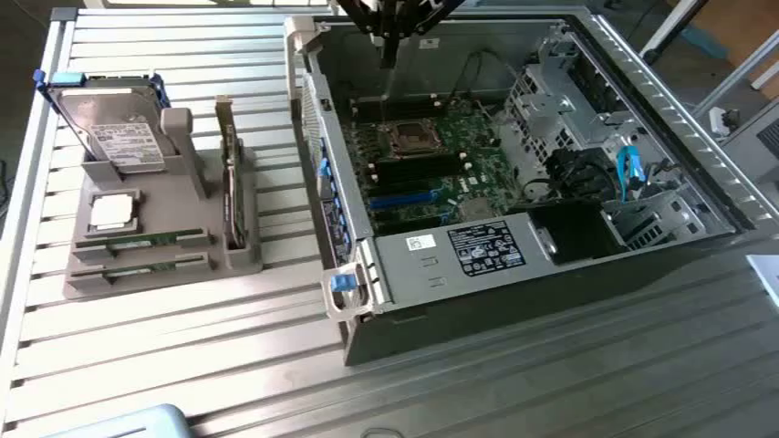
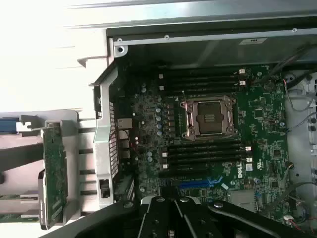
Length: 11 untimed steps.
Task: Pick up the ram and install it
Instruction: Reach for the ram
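i see my pincer point(image 1: 389, 59) pinched narrow and shut, hanging over the open computer case point(image 1: 414, 319) at 12 o'clock in the exterior view, while the ram point(image 1: 144, 242) lies in the grey holder point(image 1: 182, 128) on the worktop point(image 1: 548, 383), at 9 o'clock from the case.

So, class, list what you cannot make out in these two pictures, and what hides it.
Slim green ram sticks, exterior view: mostly sunk in the grey plastic holder; chips too small.
Black tool, exterior view: top edge cuts off its upper part.
Black rectangular label, exterior view: print too small.
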Tool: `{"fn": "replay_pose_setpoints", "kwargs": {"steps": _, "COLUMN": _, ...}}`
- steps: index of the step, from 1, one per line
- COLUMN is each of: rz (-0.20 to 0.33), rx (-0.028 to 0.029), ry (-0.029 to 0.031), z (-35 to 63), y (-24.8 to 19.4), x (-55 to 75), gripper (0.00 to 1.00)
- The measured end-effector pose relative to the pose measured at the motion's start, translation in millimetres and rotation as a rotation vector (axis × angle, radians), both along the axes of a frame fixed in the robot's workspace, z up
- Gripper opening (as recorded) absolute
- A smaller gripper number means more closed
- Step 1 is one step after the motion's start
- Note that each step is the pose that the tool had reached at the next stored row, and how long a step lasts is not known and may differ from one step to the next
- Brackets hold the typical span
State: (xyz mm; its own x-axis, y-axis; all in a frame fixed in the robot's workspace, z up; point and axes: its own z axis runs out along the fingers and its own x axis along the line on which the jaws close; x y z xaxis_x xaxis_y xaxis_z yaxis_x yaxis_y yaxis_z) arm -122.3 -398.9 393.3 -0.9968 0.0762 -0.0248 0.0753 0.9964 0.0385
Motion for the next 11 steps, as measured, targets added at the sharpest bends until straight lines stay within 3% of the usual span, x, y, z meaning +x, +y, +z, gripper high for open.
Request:
{"fn": "replay_pose_setpoints", "kwargs": {"steps": 1, "rz": 0.0, "rx": -0.0076, "ry": -0.0001, "z": 0.0, "y": 0.0, "x": -6.6, "gripper": 0.11}}
{"fn": "replay_pose_setpoints", "kwargs": {"steps": 2, "rz": 0.0, "rx": -0.0108, "ry": -0.0002, "z": -0.1, "y": 0.0, "x": -16.8, "gripper": 0.11}}
{"fn": "replay_pose_setpoints", "kwargs": {"steps": 11, "rz": 0.0, "rx": -0.0155, "ry": -0.0001, "z": -0.2, "y": 0.0, "x": -42.3, "gripper": 0.11}}
